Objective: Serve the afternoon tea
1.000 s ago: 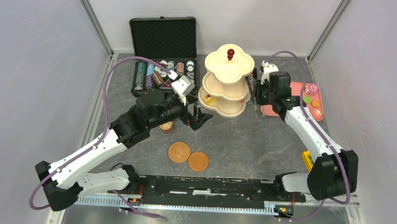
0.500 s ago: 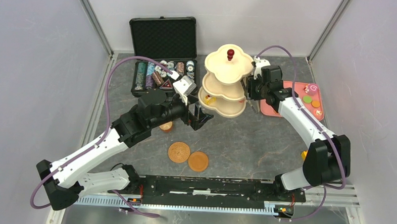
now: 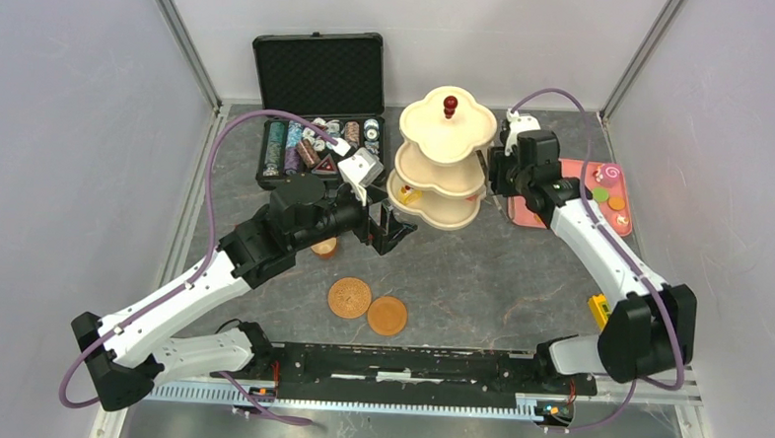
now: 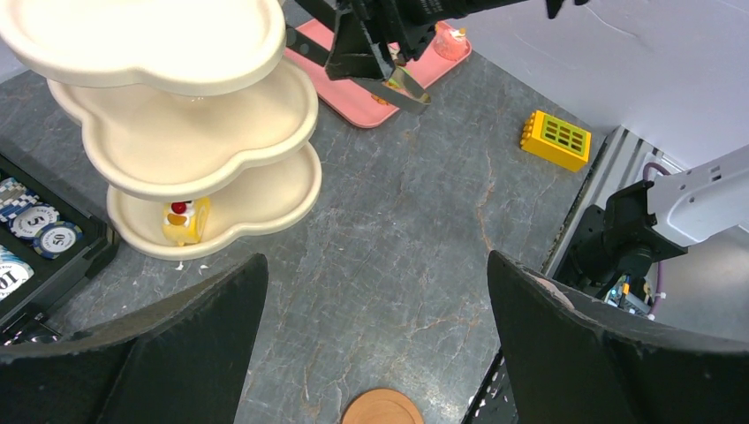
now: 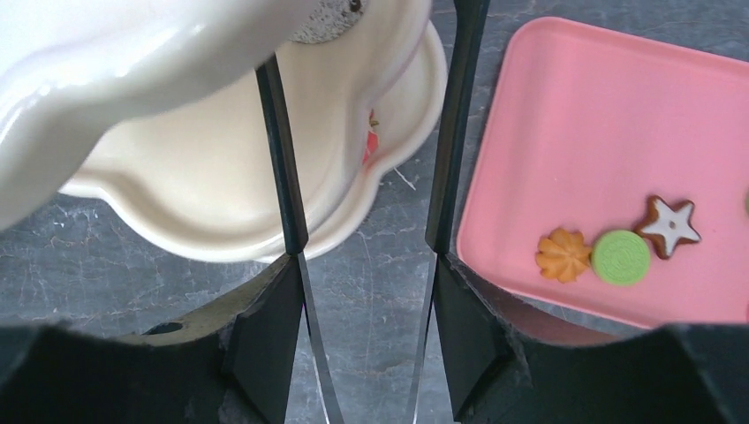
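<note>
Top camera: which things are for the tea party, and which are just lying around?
For the tea:
- cream three-tier stand
- yellow cake on its bottom tier
- toy pastries on the pink tray
- brown saucer
- other brown saucer
- small brown cup

Just lying about:
- black case
- poker chips
- yellow block

The round striped plastic poker chip (image 4: 55,238) at eight o'clock in the left wrist view reads "50" (its cropped neighbour chip (image 4: 7,281) reads "10").

Cream stand (image 3: 437,132), red knob (image 3: 450,105); pink tray (image 5: 574,132); brown saucers (image 3: 350,297); yellow block (image 4: 555,140).
</note>
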Robot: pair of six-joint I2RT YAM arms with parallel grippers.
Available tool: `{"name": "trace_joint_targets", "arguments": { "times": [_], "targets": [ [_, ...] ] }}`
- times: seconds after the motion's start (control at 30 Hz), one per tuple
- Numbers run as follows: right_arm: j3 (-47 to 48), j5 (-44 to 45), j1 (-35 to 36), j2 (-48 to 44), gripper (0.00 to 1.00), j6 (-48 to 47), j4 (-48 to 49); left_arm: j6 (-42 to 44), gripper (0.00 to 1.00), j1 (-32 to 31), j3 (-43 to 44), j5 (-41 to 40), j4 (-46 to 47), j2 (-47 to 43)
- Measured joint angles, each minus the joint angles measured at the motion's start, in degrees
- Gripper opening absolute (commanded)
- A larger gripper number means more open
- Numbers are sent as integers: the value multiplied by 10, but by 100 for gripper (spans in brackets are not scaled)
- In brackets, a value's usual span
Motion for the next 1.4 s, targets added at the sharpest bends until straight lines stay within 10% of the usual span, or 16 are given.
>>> {"name": "trace_joint_targets", "arguments": {
  "times": [0.53,1.4],
  "targets": [
    [-115,100,-144,-135,55,1,-66,-14,100,0,0,4,0,5],
    [156,68,-351,211,64,-34,-119,-16,100,-82,0,-25,-1,3]
  ]
}}
